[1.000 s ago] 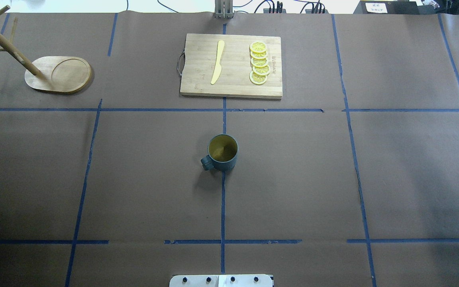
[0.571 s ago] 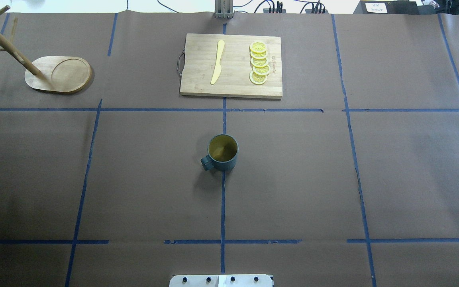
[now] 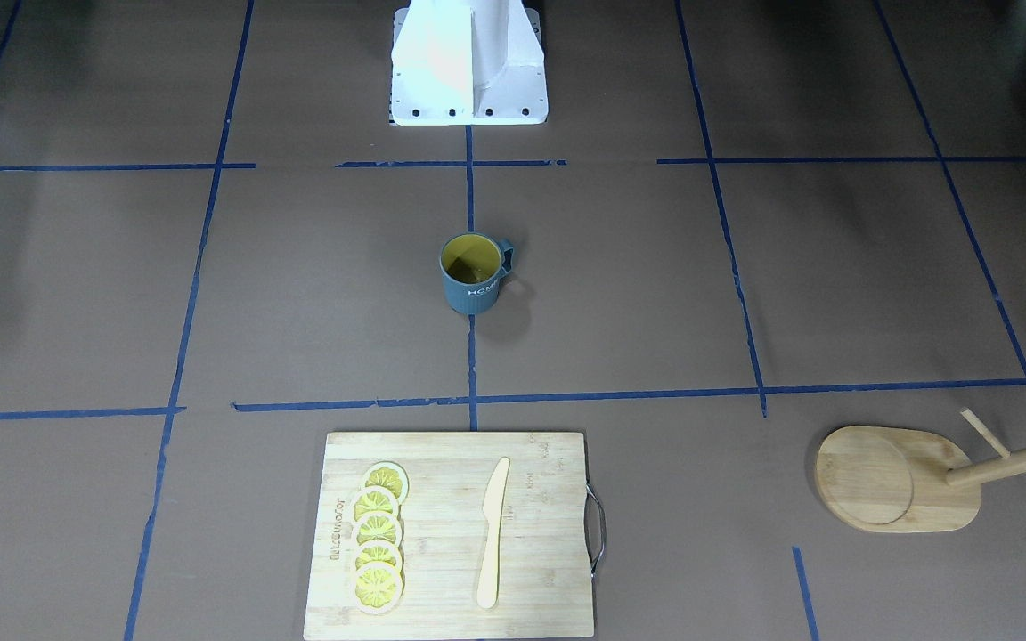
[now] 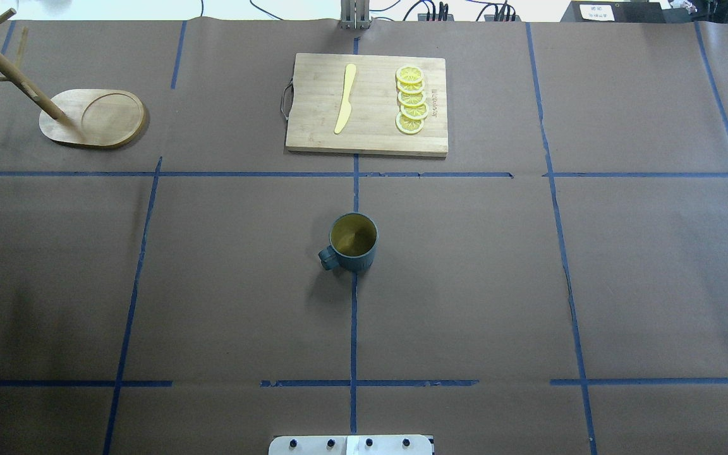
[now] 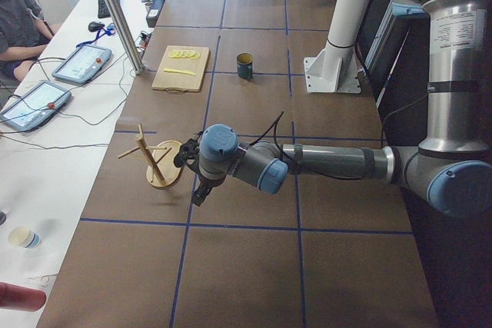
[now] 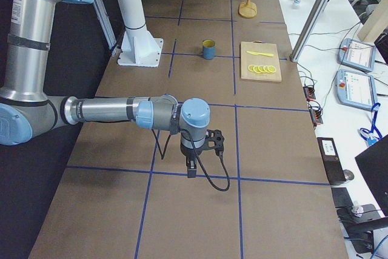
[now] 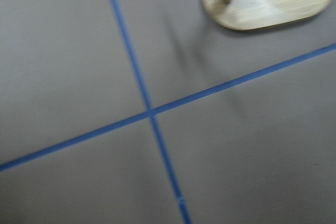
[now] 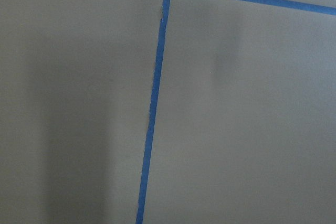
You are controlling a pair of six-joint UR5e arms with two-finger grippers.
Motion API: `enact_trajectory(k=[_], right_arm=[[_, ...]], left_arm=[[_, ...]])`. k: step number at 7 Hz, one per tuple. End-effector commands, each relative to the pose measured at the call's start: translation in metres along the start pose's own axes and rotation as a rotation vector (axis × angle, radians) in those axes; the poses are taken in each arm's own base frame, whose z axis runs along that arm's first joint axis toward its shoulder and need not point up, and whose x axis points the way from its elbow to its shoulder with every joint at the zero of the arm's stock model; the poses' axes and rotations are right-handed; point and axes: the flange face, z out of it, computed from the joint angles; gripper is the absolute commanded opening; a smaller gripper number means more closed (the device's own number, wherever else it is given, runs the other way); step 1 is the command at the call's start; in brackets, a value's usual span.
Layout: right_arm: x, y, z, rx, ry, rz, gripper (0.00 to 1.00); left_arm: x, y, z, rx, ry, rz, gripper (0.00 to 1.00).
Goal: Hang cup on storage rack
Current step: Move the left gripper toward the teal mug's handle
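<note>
Two arms, neither yet on the job: the mug (image 4: 352, 243) stands upright mid-desk, well apart from the mug tree (image 4: 93, 119) at the far left. Approach step; next calls for a secure grasp. The left gripper (image 5: 197, 193) and right gripper (image 6: 191, 170) hold nothing; whether their fingers are spread, I cannot tell.

Cutting board (image 4: 313, 129) holds five lemon slices (image 4: 412, 100); yellow knife (image 4: 345, 98) lies beside them.
</note>
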Motion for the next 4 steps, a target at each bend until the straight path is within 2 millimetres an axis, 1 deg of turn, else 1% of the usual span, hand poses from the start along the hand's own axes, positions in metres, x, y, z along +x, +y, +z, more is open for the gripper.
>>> enact_trajectory(k=[1,2,3,4], right_arm=[[-0.002,-0.004,-0.002,0.007,-0.006,0.0,1.0],[-0.001,-0.004,-0.001,0.006,-0.007,0.0,1.0],[-0.001,-0.004,-0.001,0.006,-0.007,0.001,1.0],[-0.001,-0.004,-0.001,0.006,-0.007,0.0,1.0]], left_arm=[[0.067,-0.029,0.039,0.087,0.084,0.271,1.0],[0.089,-0.036,0.055,0.11,0.117,0.34,1.0],[0.115,-0.056,0.06,0.16,0.15,0.393,1.0],[0.143,-0.084,0.066,0.218,0.163,0.401,1.0]])
